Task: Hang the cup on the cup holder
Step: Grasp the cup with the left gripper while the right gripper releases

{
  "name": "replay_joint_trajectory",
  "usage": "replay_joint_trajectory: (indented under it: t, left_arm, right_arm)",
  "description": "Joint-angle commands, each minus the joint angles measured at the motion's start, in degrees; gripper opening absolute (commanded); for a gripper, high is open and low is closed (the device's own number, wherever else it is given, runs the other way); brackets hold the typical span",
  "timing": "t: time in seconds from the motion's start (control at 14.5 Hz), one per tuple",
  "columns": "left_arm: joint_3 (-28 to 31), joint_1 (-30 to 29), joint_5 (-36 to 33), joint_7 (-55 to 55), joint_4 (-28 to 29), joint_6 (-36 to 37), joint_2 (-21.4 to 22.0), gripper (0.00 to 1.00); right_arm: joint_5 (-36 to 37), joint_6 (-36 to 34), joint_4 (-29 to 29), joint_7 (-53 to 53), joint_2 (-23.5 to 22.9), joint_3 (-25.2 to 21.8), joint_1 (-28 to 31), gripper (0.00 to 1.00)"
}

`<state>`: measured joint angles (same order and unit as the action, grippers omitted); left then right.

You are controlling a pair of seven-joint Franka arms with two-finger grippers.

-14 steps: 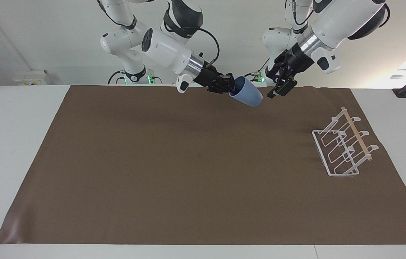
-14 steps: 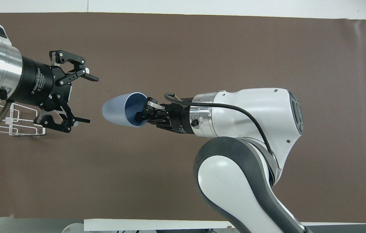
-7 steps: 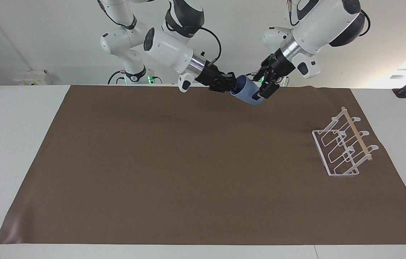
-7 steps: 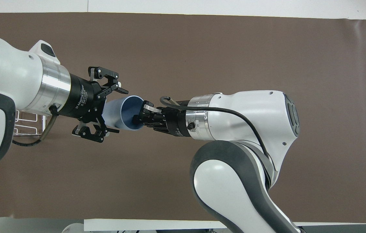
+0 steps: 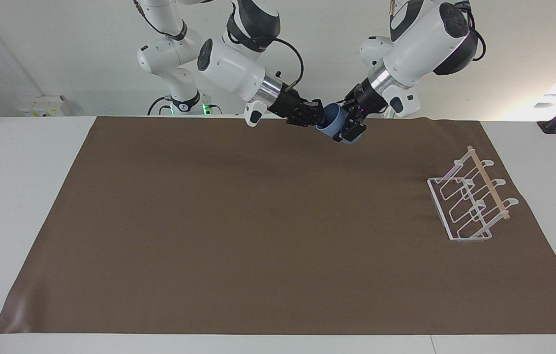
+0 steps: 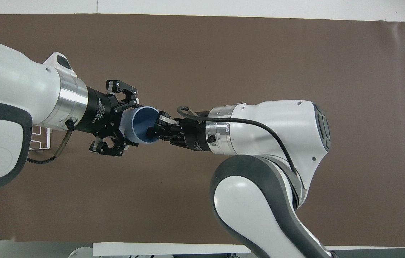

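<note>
The light-blue cup [image 5: 335,123] is held in the air, lying on its side, over the mat's middle, front to back. My right gripper [image 5: 318,117] is shut on the cup's rim, with one finger inside the mouth [image 6: 141,123]. My left gripper [image 5: 349,127] has closed on the cup's tapered base end; in the overhead view [image 6: 128,127] its fingers sit on either side of the cup. The white wire cup holder [image 5: 470,201] with its wooden rod stands on the mat toward the left arm's end. In the overhead view the cup holder [image 6: 43,138] is mostly hidden under the left arm.
A brown mat [image 5: 258,221] covers most of the white table [image 5: 12,196]. Nothing else stands on it. Both arms meet high over the mat's middle, front to back.
My left gripper has moved in from the cup holder's end and has closed on the cup's base. The right gripper has kept hold of the cup, almost still.
</note>
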<state>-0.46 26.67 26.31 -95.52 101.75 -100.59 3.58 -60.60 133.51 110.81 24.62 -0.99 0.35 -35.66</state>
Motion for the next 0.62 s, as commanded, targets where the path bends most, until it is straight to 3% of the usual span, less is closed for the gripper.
replay_joint_trajectory:
  t: [0.0,0.07,0.21,0.34,0.55]
  left_arm:
    - [0.54,1.02,0.67,0.42,2.31,-0.84,1.69,0.00]
    - [0.54,1.02,0.58,0.34,2.14,-0.66,1.69,0.00]
    - [0.63,1.02,-0.12,0.42,1.52,-0.66,1.43,0.00]
    - [0.81,0.32,-1.34,0.42,0.56,-0.31,0.64,0.00]
    - [1.07,-0.82,-11.68,0.60,-0.33,0.74,0.02,0.00]
  right_arm:
    - [-1.01,0.44,-0.68,0.52,0.11,0.18,0.33,0.81]
    - [-1.01,0.53,-0.68,0.78,0.11,0.18,0.33,0.98]
    - [-0.92,0.44,-0.68,1.40,0.63,-0.26,1.29,1.00]
    - [-0.22,-1.48,-0.77,1.22,2.91,-0.35,6.80,1.00]
    - [4.06,-10.95,-0.68,0.17,6.43,-0.61,17.08,1.00]
